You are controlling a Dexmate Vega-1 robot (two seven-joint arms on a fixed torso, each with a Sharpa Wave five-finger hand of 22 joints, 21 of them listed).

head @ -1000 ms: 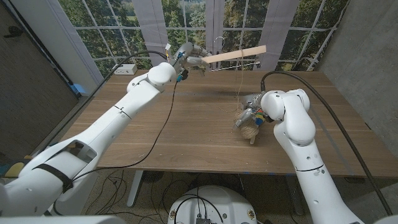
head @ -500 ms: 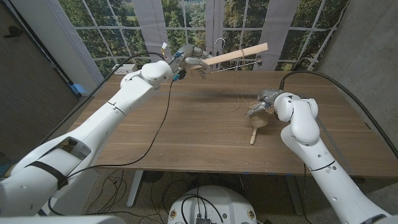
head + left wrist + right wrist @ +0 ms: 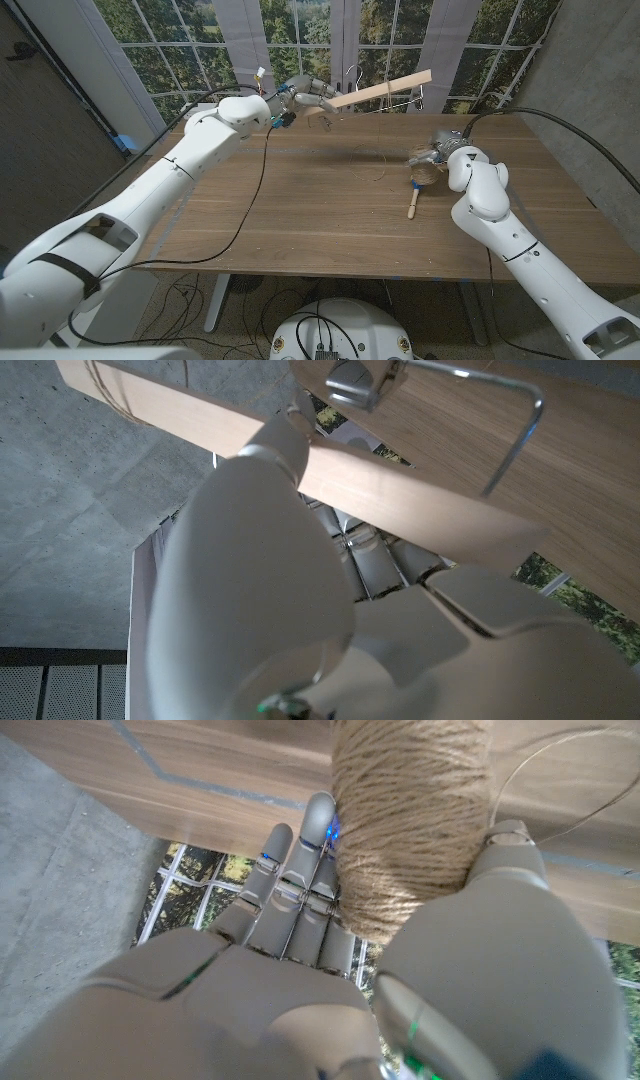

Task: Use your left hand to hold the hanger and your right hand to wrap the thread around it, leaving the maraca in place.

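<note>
One pale wooden hanger with a silver metal hook (image 3: 385, 91) up in the air. One ball of tan twine thread (image 3: 410, 815), with a single thin strand looping off it. One small wooden maraca with a light stick handle (image 3: 411, 204) lying on the one brown wooden desk (image 3: 300, 220). Two white robot hands: the left robot hand (image 3: 312, 97), the right robot hand (image 3: 432, 158). One black cable (image 3: 255, 190) trailing across the desk.

**Right hand carries the spool back and up**

Your right hand (image 3: 432, 157) now holds the thread spool (image 3: 410, 815) farther back, clear of the maraca's handle it covered before. Your left hand (image 3: 308, 95) tips the hanger (image 3: 385, 90) slightly higher.
</note>
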